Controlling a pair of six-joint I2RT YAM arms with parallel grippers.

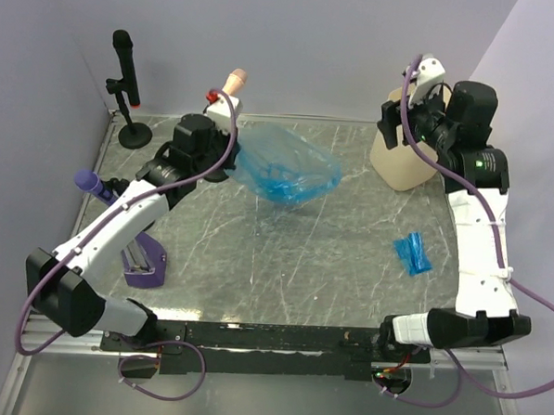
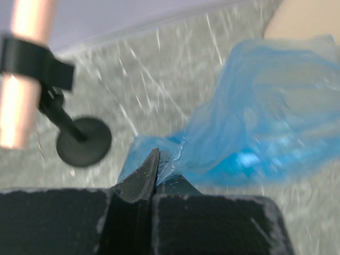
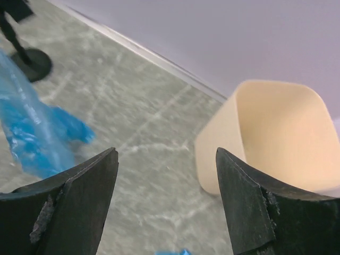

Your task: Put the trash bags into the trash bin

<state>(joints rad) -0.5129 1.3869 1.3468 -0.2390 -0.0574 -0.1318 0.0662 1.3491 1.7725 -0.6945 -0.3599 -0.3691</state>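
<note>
My left gripper (image 1: 235, 159) is shut on the edge of an opened, translucent blue trash bag (image 1: 288, 171), which hangs out to its right above the back middle of the table. In the left wrist view the fingertips (image 2: 154, 162) pinch the bag's film (image 2: 265, 117). The cream-beige trash bin (image 1: 405, 163) stands upright at the back right. My right gripper (image 1: 390, 130) is open and empty, hovering just left of the bin's rim; the right wrist view shows the bin (image 3: 276, 133) beyond its right finger. A second, folded blue trash bag (image 1: 412, 254) lies on the table at right.
A black microphone stand (image 1: 127, 88) stands at the back left corner. A purple holder (image 1: 144, 261) and a purple-tipped tool (image 1: 97, 184) sit near the left arm. The grey marble tabletop (image 1: 283, 264) ends at walls behind and to the left.
</note>
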